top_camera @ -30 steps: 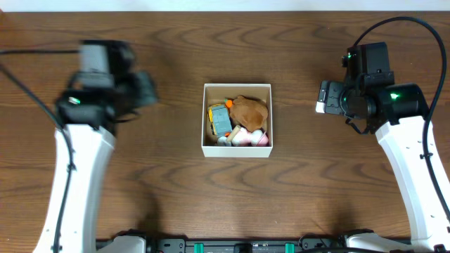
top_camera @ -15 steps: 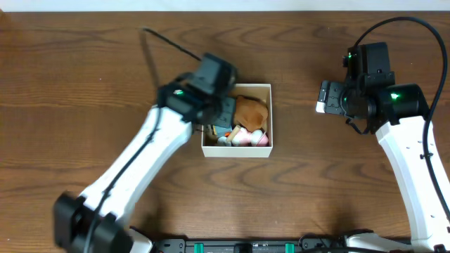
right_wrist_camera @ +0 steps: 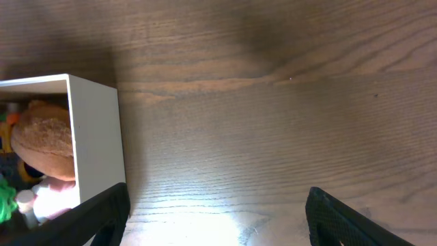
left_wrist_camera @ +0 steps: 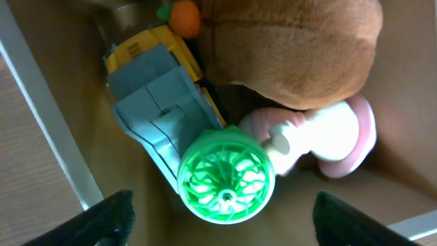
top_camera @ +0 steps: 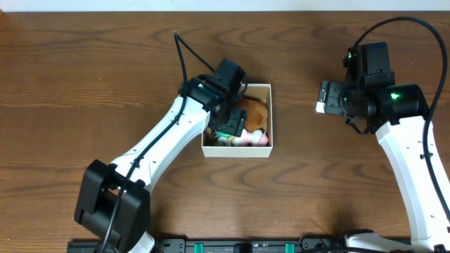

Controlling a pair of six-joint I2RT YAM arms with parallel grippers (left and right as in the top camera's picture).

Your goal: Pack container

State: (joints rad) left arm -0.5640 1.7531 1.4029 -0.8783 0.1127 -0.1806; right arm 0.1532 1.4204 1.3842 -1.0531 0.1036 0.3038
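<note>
The container [top_camera: 237,151], a small white-walled cardboard box with a brown inside, stands mid-table. In it lie a brown plush [left_wrist_camera: 293,48], a yellow and grey toy truck [left_wrist_camera: 160,89], a pink and white toy [left_wrist_camera: 328,137] and a green spoked wheel toy [left_wrist_camera: 225,178]. My left gripper [top_camera: 228,126] hangs over the box's left half, open, its fingers wide on either side of the green toy and not touching it. The right gripper [top_camera: 325,97] is open over bare wood to the right of the box, holding nothing.
A small orange ball [left_wrist_camera: 184,17] sits at the far end of the truck. The box's white wall [right_wrist_camera: 95,137] shows at the left of the right wrist view. Dark wooden tabletop [top_camera: 105,70] surrounds the box on all sides.
The left arm has swung from the table's left side to above the container, and the green toy now shows under its spread jaws. The right arm has not moved.
</note>
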